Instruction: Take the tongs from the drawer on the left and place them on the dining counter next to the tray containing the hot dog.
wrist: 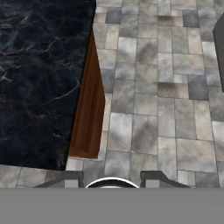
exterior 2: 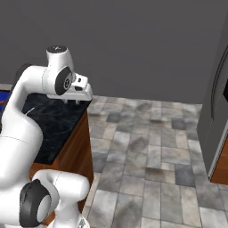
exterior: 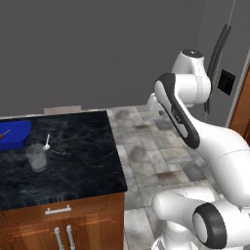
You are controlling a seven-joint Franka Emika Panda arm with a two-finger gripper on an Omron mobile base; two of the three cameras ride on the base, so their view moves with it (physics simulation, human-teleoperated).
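Well, the tongs themselves I cannot make out anywhere; the drawer point(exterior: 57, 211) sits shut in the front of the dining counter point(exterior: 73, 161), its short silver bar handle point(exterior: 58, 210) lying level across the reddish-brown wood, just above two cabinet doors with upright handles. On the black veined top, the blue tray point(exterior: 14, 134) rests at the far left edge of the left base view, with a thin orange-brown end of the hot dog point(exterior: 4, 133) poking into sight on it. Near the tray, toward me, stands a clear glass point(exterior: 36, 157), and just beside it lies a small white spoon point(exterior: 47, 143), apart from the tray.

My gripper point(exterior 2: 72, 102) hangs off the end of my arm above the counter's right-hand edge in the right base view, pointing down, well apart from the drawer and the tray. In the hand view my two dark fingertips point(wrist: 154, 178) rise at the bottom with a clear gap between them, partway spread, and nothing lies between them. Under them I see the counter's corner point(wrist: 61, 168), its wooden side panel point(wrist: 89, 118) and the grey stone floor tiles point(wrist: 166, 105).

Off to the right stands a tall grey fridge point(exterior: 229, 53) with a dark curved handle
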